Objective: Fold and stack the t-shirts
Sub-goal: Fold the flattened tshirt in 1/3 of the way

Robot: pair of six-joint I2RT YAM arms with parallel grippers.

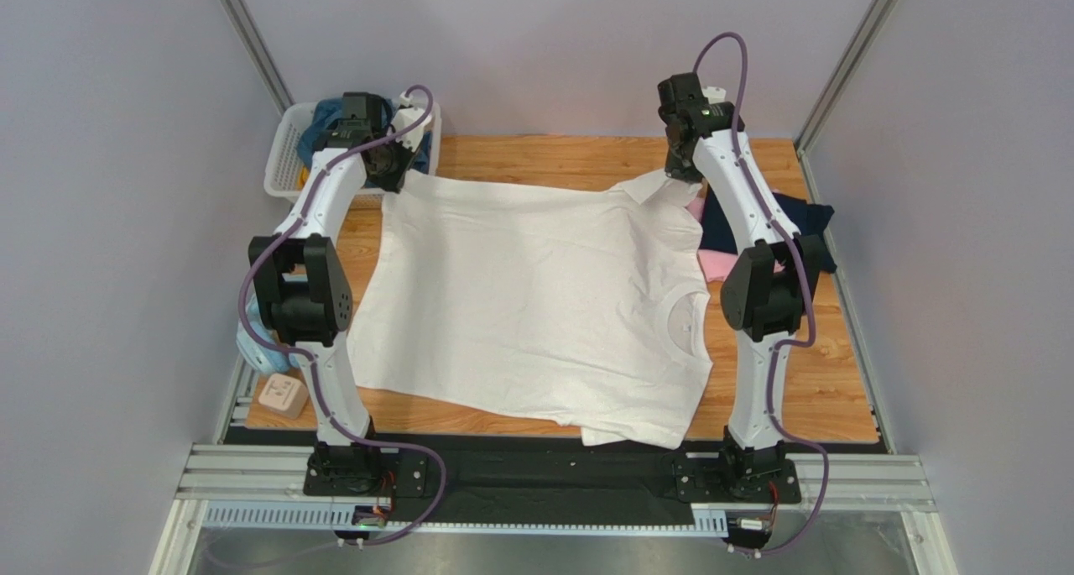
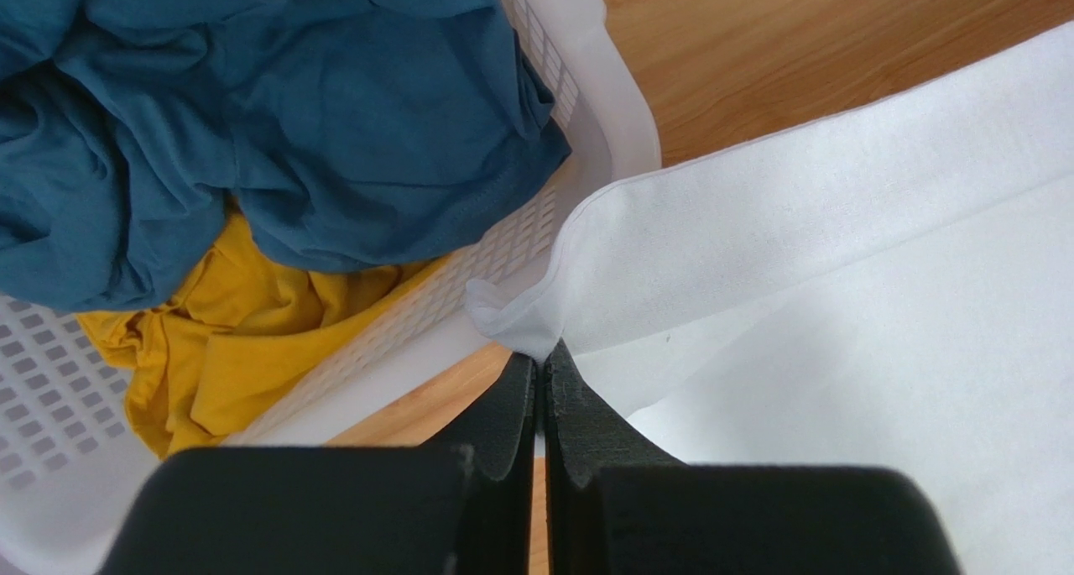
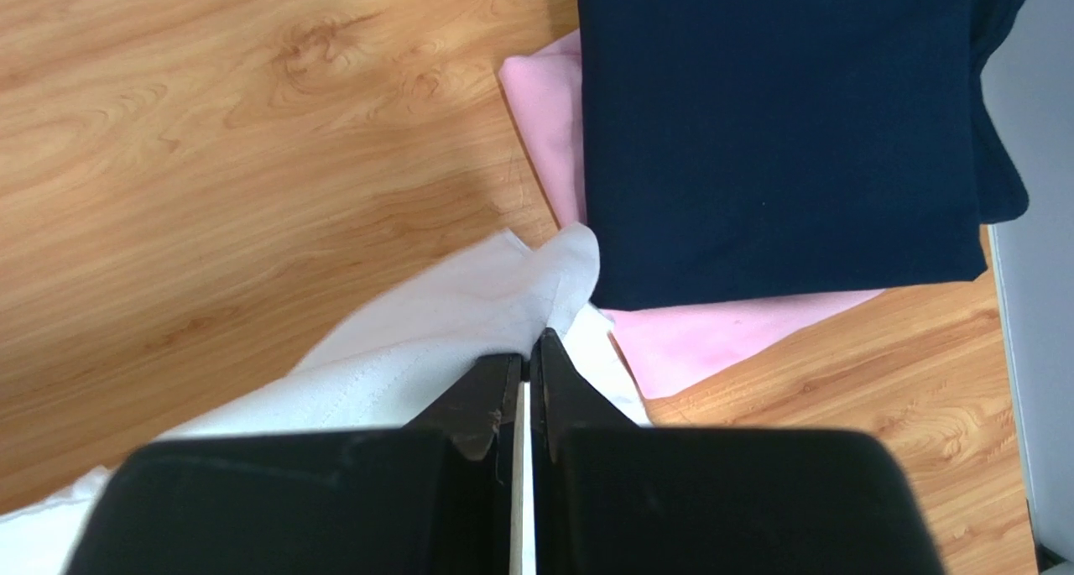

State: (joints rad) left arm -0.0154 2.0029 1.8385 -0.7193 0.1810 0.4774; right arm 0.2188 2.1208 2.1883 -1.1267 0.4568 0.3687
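A white slatted plastic basket is set at the far left corner of a light-brown wooden table. At the near left edge, a light-blue package is partly seen, and a small beige square box is placed just beside it.

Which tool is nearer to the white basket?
Left. The left tool pinches a corner of the white t-shirt right beside the basket; the right tool grips it across the table, by the navy t-shirt.
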